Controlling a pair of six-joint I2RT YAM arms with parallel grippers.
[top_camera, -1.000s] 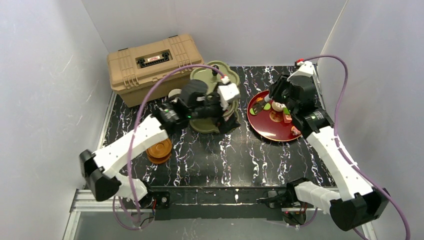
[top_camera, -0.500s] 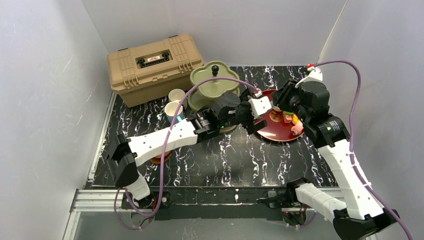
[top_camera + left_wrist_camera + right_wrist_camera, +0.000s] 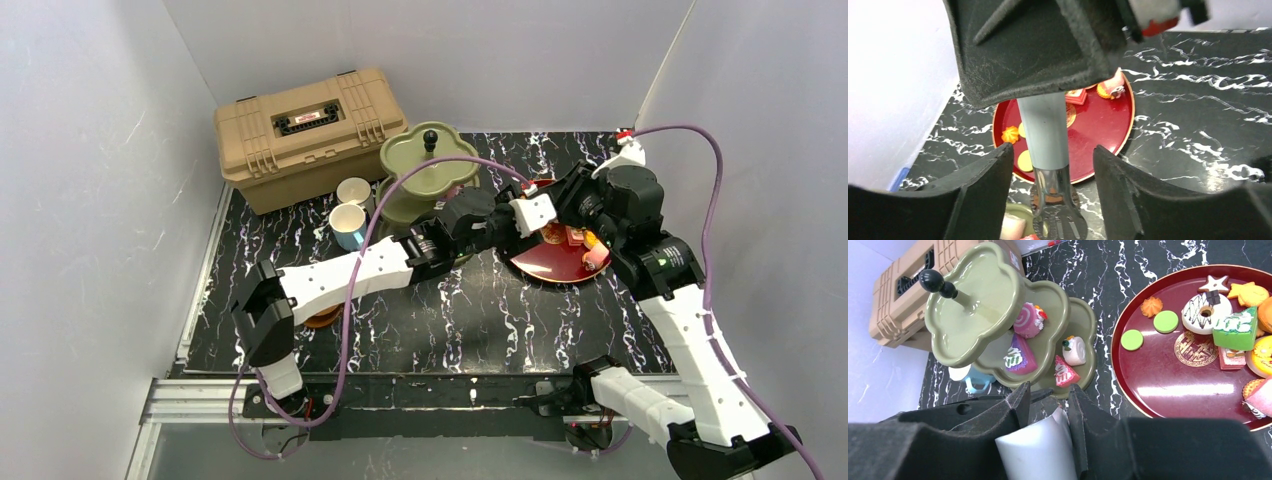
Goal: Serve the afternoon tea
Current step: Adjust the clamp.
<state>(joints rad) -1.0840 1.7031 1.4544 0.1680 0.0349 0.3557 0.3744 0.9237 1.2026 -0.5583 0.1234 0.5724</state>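
Overhead, marbled tabletop [image 3: 500,320], white walls [image 3: 90,150], green stand [image 3: 410,148]

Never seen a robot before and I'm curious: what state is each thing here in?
Toolbox: closed.
Three-tier stand: upright, top tier bare, cakes on lower two.
White mug: upright.
Light-blue mug: upright.
Red tray: flat, holding more cakes.
Right tool: shut on grey-handled utensil.
Left tool: open, that utensil seen between its fingers.
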